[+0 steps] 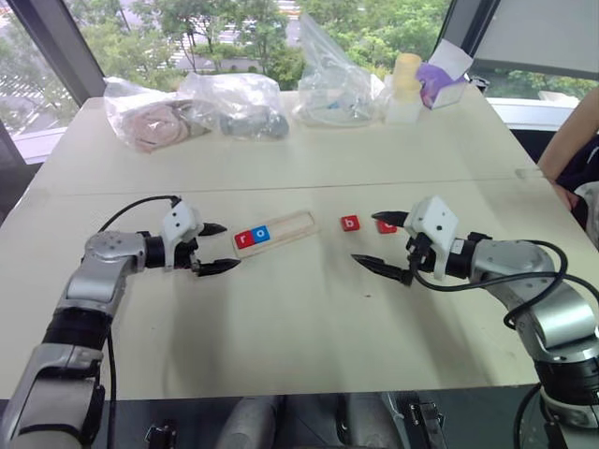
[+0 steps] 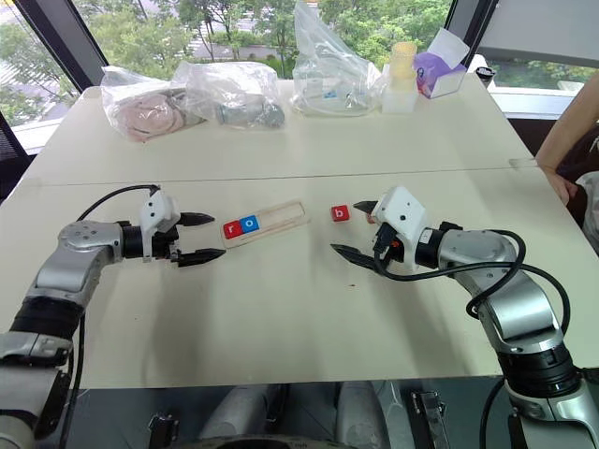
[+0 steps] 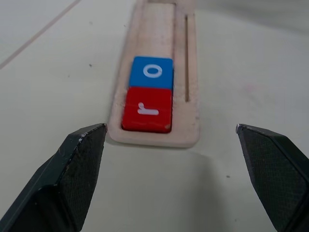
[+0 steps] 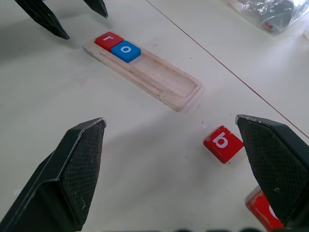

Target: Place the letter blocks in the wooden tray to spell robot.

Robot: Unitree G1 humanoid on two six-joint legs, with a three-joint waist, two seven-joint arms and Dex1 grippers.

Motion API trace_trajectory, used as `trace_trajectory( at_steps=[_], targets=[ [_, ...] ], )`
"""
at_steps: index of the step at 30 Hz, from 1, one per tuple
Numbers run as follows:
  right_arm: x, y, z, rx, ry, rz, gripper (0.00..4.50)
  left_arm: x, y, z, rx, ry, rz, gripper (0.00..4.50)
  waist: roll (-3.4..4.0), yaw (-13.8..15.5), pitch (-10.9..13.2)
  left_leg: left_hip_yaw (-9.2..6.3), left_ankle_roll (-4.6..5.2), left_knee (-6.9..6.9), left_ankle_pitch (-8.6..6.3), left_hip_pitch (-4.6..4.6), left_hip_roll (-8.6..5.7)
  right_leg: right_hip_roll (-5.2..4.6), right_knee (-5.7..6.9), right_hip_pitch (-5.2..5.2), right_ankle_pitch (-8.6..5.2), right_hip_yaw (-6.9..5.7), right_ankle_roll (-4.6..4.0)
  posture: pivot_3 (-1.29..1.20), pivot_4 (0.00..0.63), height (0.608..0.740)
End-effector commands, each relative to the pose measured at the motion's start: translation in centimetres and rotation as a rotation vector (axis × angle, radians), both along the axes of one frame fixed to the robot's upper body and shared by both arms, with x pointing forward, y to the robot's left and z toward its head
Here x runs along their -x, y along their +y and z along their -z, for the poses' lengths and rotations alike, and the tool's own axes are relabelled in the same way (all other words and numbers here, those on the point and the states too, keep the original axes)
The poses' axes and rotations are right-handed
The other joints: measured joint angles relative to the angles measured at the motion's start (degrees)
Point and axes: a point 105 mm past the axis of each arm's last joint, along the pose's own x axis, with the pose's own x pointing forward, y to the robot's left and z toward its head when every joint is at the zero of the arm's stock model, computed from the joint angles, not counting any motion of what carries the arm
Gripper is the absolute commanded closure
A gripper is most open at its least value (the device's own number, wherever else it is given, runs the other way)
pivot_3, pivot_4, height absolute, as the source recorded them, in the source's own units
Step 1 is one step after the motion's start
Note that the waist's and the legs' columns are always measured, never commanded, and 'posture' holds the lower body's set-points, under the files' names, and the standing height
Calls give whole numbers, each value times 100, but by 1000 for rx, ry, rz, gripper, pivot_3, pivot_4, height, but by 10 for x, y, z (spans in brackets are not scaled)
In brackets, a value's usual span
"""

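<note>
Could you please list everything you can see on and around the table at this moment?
Long pale-wood tray: one, mid-table, between the grippers.
Red square "r" tile: one, at the tray's end nearest the left gripper.
Blue square "o" tile: one, in the tray, touching the "r".
Red square "b" tile: one, on the table beyond the tray's empty end.
Second red tile: one, beside the "b", partly hidden, letter unreadable.
Clear plastic bags: three, along the far edge.
Pale yellow cup stack: one, far edge.
Purple box: one, far corner.
White table: one.
Person's arm: one, beside the table.
Left gripper: open.
Right gripper: open.
</note>
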Motion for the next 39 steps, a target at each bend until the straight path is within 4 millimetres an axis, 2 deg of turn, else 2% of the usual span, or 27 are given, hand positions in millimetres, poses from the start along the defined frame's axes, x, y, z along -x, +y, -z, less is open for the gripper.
trace_trajectory(
  at_steps=[1,10,22,27,39],
  targets=[
    [7,5,-15,0,-59,-21,45,-10,-2,-4,-4,-3,33,0,-4,5,2,0,0,1,0,0,0,0,2,0,1,0,1,0,150,740],
    [10,6,-13,8,-51,-11,45,-23,-7,5,-8,7,35,0,-16,-11,9,2,0,23,0,-9,-1,1,4,0,7,1,10,0,150,740],
    [12,8,-14,13,-48,-13,45,-27,-15,18,-19,25,43,0,-17,3,8,2,1,43,0,-11,-4,2,10,7,19,2,18,0,150,740],
    [13,7,-14,19,-50,-3,45,-27,-25,25,-63,0,79,0,-19,13,7,1,1,48,1,-10,-5,2,10,11,25,3,21,0,150,740],
    [13,5,-13,27,-58,18,45,-32,-29,36,-115,-33,68,0,-18,14,3,1,2,55,2,0,-7,2,10,28,33,3,26,0,150,740]
  ],
)
